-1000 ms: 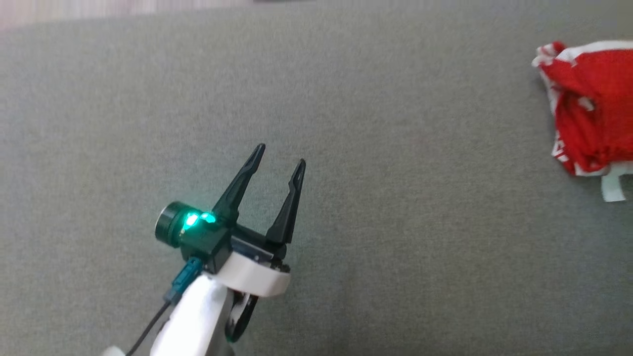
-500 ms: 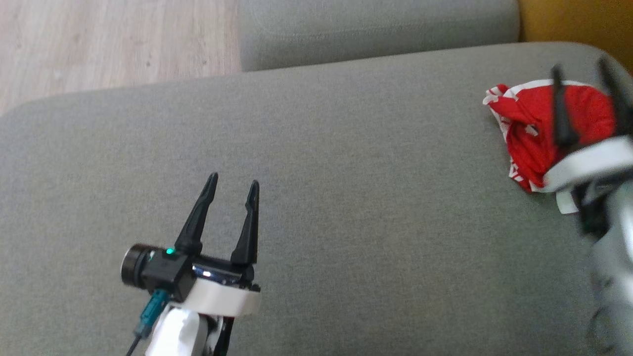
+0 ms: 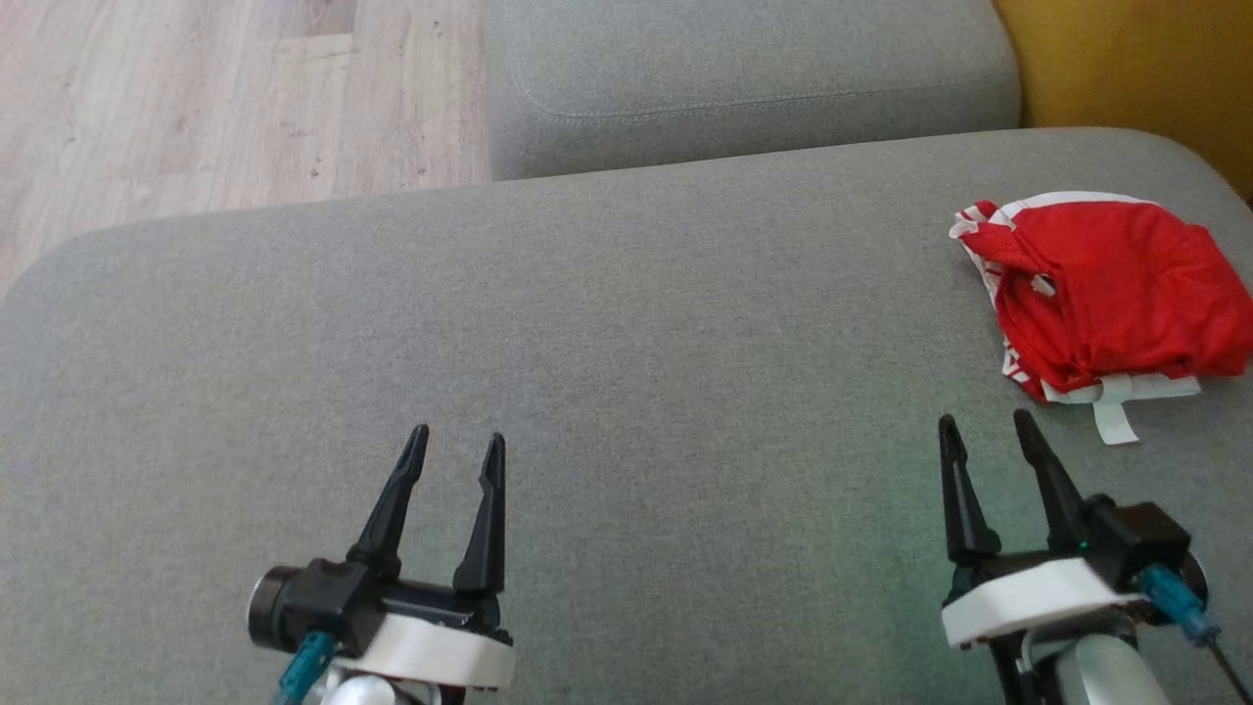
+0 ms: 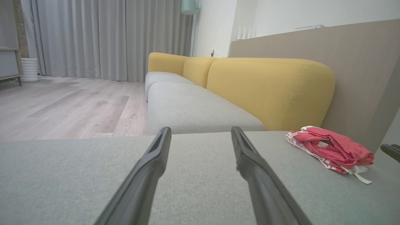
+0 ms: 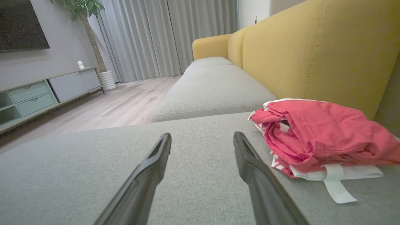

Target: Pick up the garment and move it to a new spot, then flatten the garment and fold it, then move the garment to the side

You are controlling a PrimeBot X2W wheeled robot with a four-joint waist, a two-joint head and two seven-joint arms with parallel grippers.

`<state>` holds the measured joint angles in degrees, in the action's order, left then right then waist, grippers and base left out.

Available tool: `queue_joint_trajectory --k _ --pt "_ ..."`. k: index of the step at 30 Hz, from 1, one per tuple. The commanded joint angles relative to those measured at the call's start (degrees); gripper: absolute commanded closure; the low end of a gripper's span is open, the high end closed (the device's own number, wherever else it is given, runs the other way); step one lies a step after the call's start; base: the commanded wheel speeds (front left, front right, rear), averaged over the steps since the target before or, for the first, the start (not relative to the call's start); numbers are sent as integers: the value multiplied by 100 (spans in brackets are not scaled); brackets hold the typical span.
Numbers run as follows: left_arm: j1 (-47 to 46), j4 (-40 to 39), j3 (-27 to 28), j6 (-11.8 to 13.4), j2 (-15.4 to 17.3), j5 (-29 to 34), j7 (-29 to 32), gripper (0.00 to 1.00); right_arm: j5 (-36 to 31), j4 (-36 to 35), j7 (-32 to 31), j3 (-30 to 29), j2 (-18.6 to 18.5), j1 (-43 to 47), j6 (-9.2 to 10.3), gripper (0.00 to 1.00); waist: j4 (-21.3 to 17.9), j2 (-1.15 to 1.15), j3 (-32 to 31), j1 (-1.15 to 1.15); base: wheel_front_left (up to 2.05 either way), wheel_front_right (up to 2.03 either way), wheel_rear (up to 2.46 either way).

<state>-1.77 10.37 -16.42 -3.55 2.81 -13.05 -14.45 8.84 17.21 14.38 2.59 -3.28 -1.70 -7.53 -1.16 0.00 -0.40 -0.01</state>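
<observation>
Lying bunched on cushion: garment; L gripper, R gripper both wide, empty.

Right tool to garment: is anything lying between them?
No. In the head view, only bare grey cushion separates the right tool from the garment; its white strap trails toward the tool.

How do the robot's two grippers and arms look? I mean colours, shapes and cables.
The left gripper and right gripper look alike: two long black fingers tapering to points, on a black base with a white collar. A black round camera sits on each outer side, with a teal plug by it. The right plug carries a dark cable.
</observation>
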Motion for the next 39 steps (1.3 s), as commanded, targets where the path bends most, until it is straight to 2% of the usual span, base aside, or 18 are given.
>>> queue_joint_trajectory --k 1,12,21,38,39 --pt "-153 -158 184 -14 7 16 -55 0 -73 -285 62 116 25 -142 4 0 11 0 2 1 0 0 0" --pt "-128 -164 234 -103 7 -166 -55 0 -52 -480 62 140 39 -157 4 0 107 0 -29 1 0 0 0" --pt "-102 -241 339 52 7 -239 -55 0 49 -491 62 189 40 -122 4 0 113 0 -63 1 0 0 0" --pt "-109 -409 425 88 7 -371 -55 0 -8 -449 62 264 40 -135 4 0 104 0 -84 1 0 0 0" --pt "43 -203 206 97 0 -334 0 100 15 -281 0 111 35 90 0 100 104 0 -84 1 0 0 0"
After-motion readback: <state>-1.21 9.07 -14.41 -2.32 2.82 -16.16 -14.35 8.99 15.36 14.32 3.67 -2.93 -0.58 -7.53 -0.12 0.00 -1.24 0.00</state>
